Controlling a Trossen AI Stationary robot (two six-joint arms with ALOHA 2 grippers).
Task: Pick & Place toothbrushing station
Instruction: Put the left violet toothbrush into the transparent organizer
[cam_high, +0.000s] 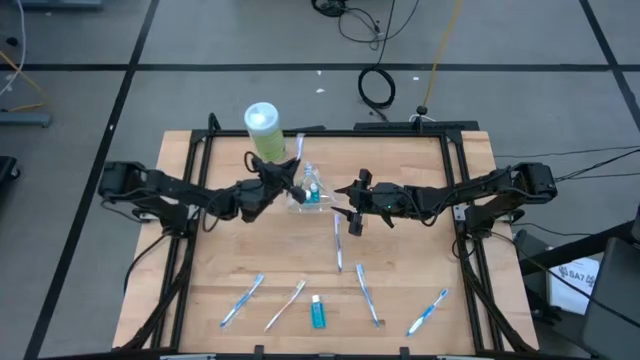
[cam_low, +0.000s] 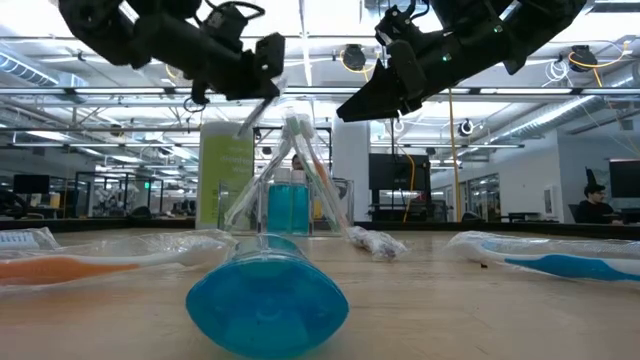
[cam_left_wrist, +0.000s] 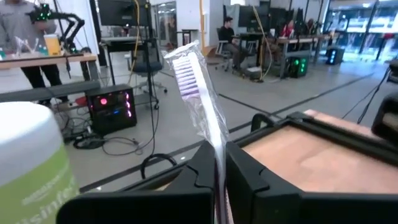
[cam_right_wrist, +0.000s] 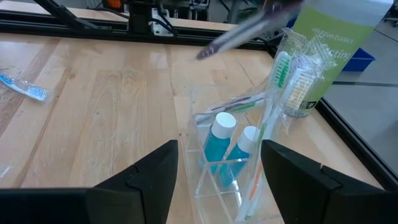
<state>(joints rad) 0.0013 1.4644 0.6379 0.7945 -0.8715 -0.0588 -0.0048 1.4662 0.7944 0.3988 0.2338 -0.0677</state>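
Observation:
My left gripper (cam_high: 284, 184) is shut on a plastic-wrapped toothbrush with purple bristles (cam_left_wrist: 188, 73), just left of a clear organizer (cam_high: 308, 196) and beside a green-labelled canister (cam_high: 262, 128). The organizer (cam_right_wrist: 219, 163) holds two blue bottles and wrapped toothbrushes (cam_right_wrist: 275, 106) standing slanted in it. My right gripper (cam_right_wrist: 217, 180) is open, just right of the organizer, with nothing between its fingers. Several wrapped toothbrushes (cam_high: 366, 292) and a blue bottle (cam_high: 318, 313) lie on the near half of the table. My left gripper pinches the toothbrush's handle (cam_left_wrist: 217, 163) between its two fingers. The fingers point about level. The bristle end (cam_left_wrist: 185, 68) sticks out past the fingertips, and the brush is lifted clear of the table, toward the far edge (cam_high: 299, 150).
A black frame (cam_high: 330, 131) runs around the wooden table. Loose toothbrushes lie at the centre (cam_high: 338, 240), near left (cam_high: 242, 300) and near right (cam_high: 428, 312). People sit at desks in the room beyond the table.

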